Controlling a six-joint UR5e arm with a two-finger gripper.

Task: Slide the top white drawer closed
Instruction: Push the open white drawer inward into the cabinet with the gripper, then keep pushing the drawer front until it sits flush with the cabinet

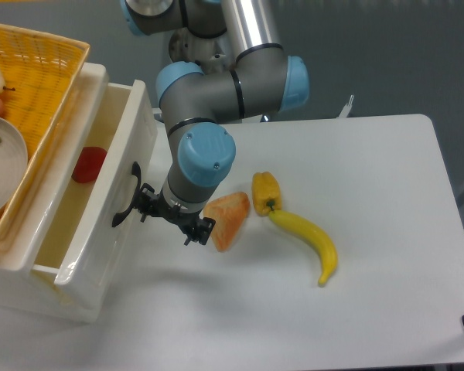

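The top white drawer (100, 209) stands pulled well out of the cabinet at the left side of the surface (371, 154), its glossy front panel angled toward the camera and its black curved handle (126, 202) sticking out from that panel. Inside the open box lies a small red object (88, 164), its kind too unclear to name. Above the cabinet sits a yellow woven basket (39, 85) holding a white plate (4, 166) and some fruit, cut off by the frame edge. The arm bends down from the top of the view so that its wrist points mostly down beside the drawer front, and the pincer (143, 202) sits right at the handle, seemingly touching or just beside it; its fingers are apart. This downward-pointing pose suits a push: pressing against the front panel would drive the drawer back along its rails. Judging by how far the drawer protrudes, the closing is barely begun or not yet begun. Just behind the wrist lie an orange wedge-shaped object (228, 219), a yellow pepper (265, 190) and a banana (309, 241), all clear of the drawer's path
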